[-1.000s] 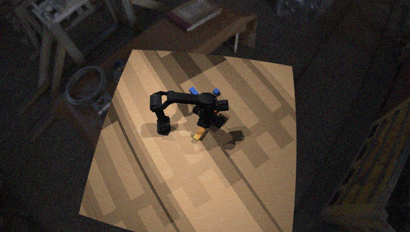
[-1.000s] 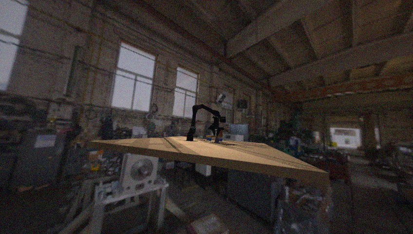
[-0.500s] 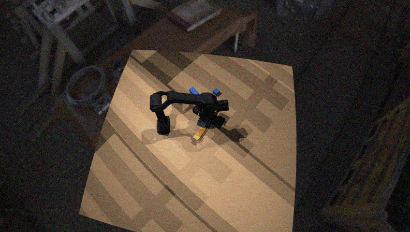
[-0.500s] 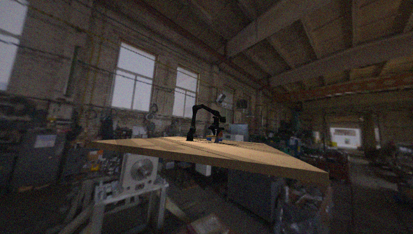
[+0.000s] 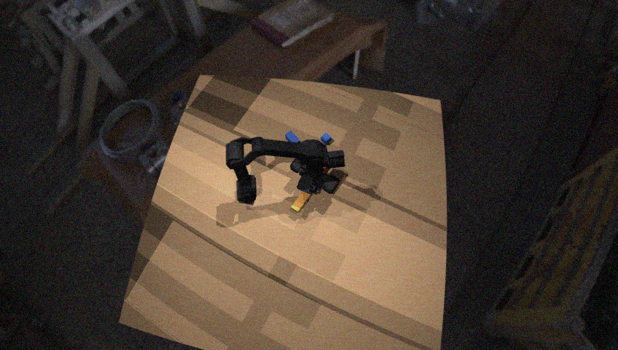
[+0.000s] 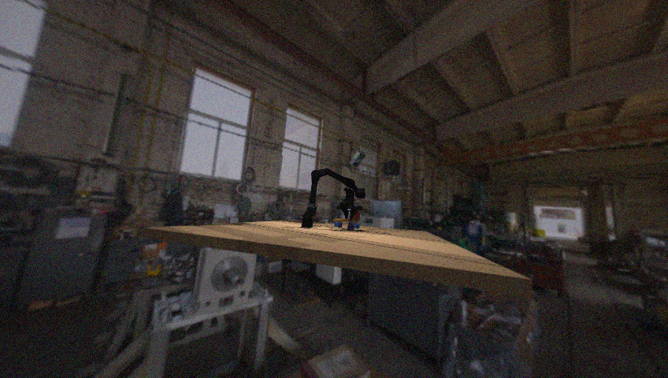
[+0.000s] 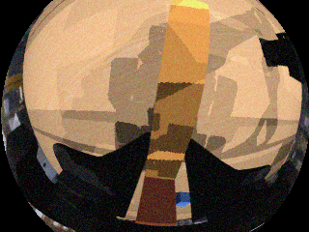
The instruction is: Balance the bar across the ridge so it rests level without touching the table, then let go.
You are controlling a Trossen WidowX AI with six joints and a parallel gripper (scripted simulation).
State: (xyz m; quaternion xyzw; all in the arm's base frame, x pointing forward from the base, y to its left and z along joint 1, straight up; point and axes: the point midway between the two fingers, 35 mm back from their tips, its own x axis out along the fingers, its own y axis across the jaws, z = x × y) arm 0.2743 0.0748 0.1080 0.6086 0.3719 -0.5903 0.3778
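Black end effector [image 7: 169, 155] clamped on long orange bar [image 7: 182, 77]; blue ridge [image 5: 291, 136] mostly hidden behind arm above wooden surface [image 5: 368, 259].

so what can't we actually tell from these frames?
- Ridge: top view, hidden under the wrist and gripper; only blue pieces show beside the arm.
- Bar against the table: exterior view, too small and dim to judge whether it hangs level or touches.
- Bar's dark red near end: wrist view, cut off by the lens edge and black fingers.
- Bar's near half: top view, covered by the gripper; only the orange far part and yellow tip show.
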